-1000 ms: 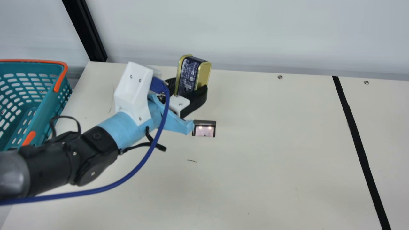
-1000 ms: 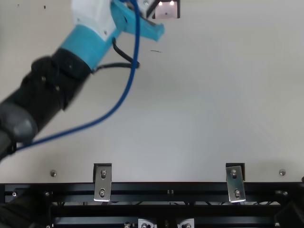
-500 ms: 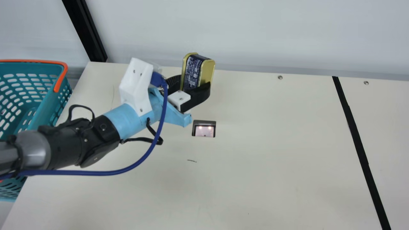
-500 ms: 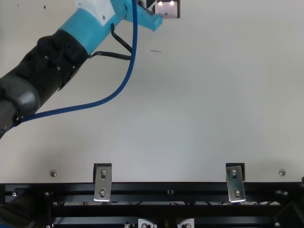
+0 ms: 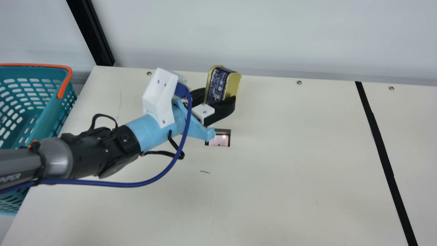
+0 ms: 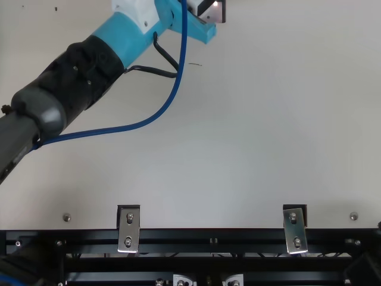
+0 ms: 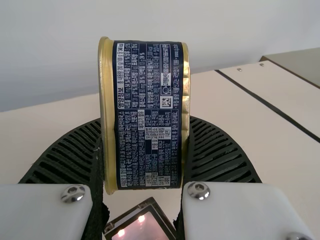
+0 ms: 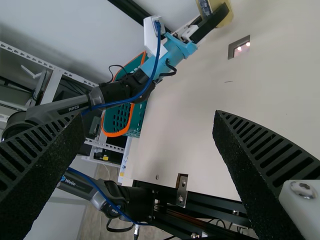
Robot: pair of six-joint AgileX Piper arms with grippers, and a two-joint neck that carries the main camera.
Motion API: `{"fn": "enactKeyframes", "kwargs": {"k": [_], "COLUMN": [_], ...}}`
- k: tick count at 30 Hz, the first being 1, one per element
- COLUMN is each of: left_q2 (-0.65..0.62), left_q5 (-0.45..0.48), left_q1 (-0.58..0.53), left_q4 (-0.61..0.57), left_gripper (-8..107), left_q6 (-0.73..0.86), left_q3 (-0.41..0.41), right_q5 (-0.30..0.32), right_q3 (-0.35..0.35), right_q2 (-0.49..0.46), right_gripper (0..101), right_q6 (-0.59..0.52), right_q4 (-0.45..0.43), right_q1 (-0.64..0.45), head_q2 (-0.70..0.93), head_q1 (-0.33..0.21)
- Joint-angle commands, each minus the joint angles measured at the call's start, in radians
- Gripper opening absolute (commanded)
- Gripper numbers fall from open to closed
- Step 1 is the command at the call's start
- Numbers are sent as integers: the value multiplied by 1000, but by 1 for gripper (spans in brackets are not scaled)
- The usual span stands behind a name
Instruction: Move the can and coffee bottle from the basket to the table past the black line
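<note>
Black-fingered, pinching the can (image 5: 222,83) in the left gripper (image 5: 220,96) above the table (image 5: 290,171), near its far edge and short of the black line (image 5: 381,150); holding the right gripper (image 8: 149,117) spread. Likely working on the can's transfer; next, needing to cross the line before releasing.

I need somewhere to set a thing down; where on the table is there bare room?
Past the black line, the table is bare but for screws by the wall. Another bare patch lies between that line and the inset. It's crowded from the basket to the inset: left arm, left gripper and can.
</note>
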Motion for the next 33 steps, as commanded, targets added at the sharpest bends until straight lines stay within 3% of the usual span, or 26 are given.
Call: {"fn": "enactKeyframes", "kwargs": {"k": [1, 12, 33], "left_q2": [8, 37, 3], "left_q5": [9, 60, 57], "left_q1": [-7, -27, -35], "left_q4": [5, -2, -16], "left_gripper": [10, 10, 10], "left_q6": [2, 36, 47], "left_q3": [-5, -30, -31], "right_q5": [0, 0, 0], "right_q3": [0, 0, 0], "right_q2": [0, 0, 0], "right_gripper": [101, 101, 101], "right_q6": [0, 0, 0], "right_q4": [0, 0, 0], "right_q1": [0, 0, 0], "head_q2": [-8, -8, -8], "head_q1": [-1, -1, -1]}}
